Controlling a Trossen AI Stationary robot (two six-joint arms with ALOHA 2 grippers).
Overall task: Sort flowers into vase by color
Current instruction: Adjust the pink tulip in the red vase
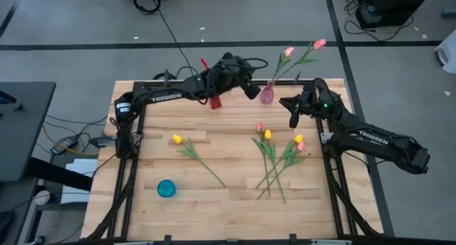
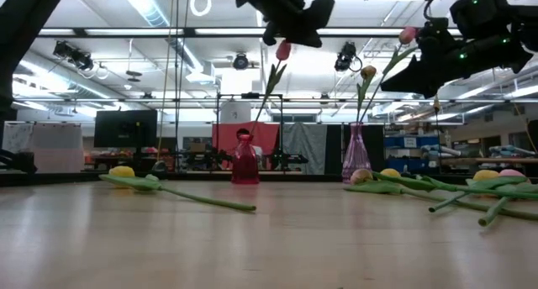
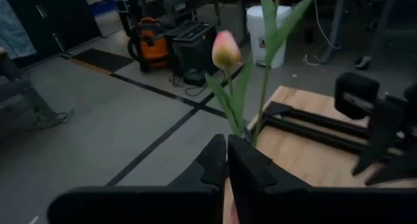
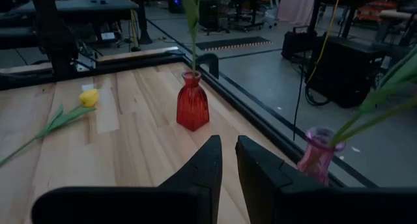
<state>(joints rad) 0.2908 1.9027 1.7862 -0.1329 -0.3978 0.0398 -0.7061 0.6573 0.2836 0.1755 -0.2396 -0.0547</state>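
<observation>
A red vase and a pink vase stand at the table's far edge. Two pink tulips stand in the pink vase. One pink tulip rises slanting from the red vase toward my left gripper, which is shut on nothing above the vases. My right gripper hovers just right of the pink vase, holding nothing, with a narrow gap between its fingers. A yellow tulip and several pink and yellow ones lie flat on the table. My left gripper's fingers are closed on each other. The stems and leaves seen past the fingertips belong to the tulips in the pink vase. The gripper comes from above, slanting toward the far edge. The slanting tulip's lower end sits in the red vase's neck.
A small teal round object sits near the table's near left part. The loose tulips are bunched right of centre, with stems crossing toward the near edge. A dark frame rail runs along the table's sides. Bare wood lies at the centre and near edge.
</observation>
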